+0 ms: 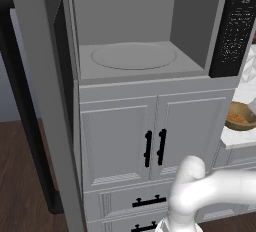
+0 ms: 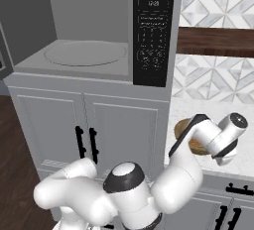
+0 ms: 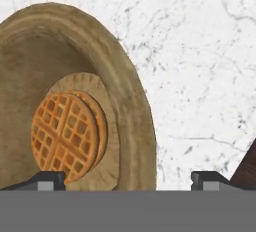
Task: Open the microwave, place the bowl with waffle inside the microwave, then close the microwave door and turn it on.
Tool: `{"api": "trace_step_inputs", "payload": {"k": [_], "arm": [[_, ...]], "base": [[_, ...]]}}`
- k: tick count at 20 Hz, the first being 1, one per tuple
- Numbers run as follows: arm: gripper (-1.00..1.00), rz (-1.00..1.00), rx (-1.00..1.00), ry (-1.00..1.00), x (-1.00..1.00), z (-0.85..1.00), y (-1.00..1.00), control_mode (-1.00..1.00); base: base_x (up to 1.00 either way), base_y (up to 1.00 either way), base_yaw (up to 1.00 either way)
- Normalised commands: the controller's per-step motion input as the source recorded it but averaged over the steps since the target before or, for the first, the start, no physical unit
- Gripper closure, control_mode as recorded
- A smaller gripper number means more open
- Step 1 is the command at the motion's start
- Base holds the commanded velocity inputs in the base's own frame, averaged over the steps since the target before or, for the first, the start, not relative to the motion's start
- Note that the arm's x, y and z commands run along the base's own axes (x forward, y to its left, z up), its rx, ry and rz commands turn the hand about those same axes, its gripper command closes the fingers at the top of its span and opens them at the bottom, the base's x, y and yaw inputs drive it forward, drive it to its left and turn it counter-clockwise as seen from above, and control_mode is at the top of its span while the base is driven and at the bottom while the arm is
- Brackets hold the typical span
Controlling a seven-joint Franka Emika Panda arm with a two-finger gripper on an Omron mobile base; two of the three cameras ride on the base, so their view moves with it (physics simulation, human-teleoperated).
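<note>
The microwave (image 1: 140,36) stands with its pale cavity and round turntable (image 1: 132,56) exposed. The microwave door (image 1: 42,76) is swung wide open to the left, its black handle bar (image 1: 20,106) at the outer edge. The black keypad strip (image 2: 154,30) is at the right. The tan wooden bowl (image 3: 75,91) sits on the marble counter with the golden waffle (image 3: 65,133) lying in it. My gripper (image 3: 129,181) hovers over the bowl, open, fingertips (image 3: 47,180) straddling the bowl's right rim, nothing held. The bowl (image 1: 242,117) also shows at the far right, and partly behind my arm (image 2: 184,127).
Grey panelled cabinet doors with black handles (image 1: 155,147) and drawers (image 1: 145,202) lie below the microwave. The white marble counter (image 2: 238,167) runs to the right, under a dark wood shelf (image 2: 213,40) and patterned tile wall. Dark wood floor (image 1: 20,176) is at the left.
</note>
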Motion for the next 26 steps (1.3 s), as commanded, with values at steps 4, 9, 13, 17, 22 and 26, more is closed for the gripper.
{"api": "trace_step_inputs", "payload": {"k": [4,9,13,17,22,26], "arm": [[-1.0,-0.02,0.0,0.0,0.1,-0.28,0.0,-1.0],[-1.0,-0.03,0.0,0.0,0.13,-0.31,0.0,-1.0],[-1.0,-0.03,0.0,0.0,0.08,-0.24,0.0,-1.0],[-1.0,0.0,0.0,0.0,0.0,-0.03,0.0,-1.0],[1.0,0.0,0.0,0.0,0.0,0.0,0.0,-1.0],[1.0,0.0,0.0,0.0,0.0,0.0,0.0,-1.0]], "base": [[0.0,0.0,0.0],[0.0,0.0,0.0],[0.0,0.0,0.0],[0.0,0.0,0.0],[0.0,0.0,0.0],[0.0,0.0,0.0]]}}
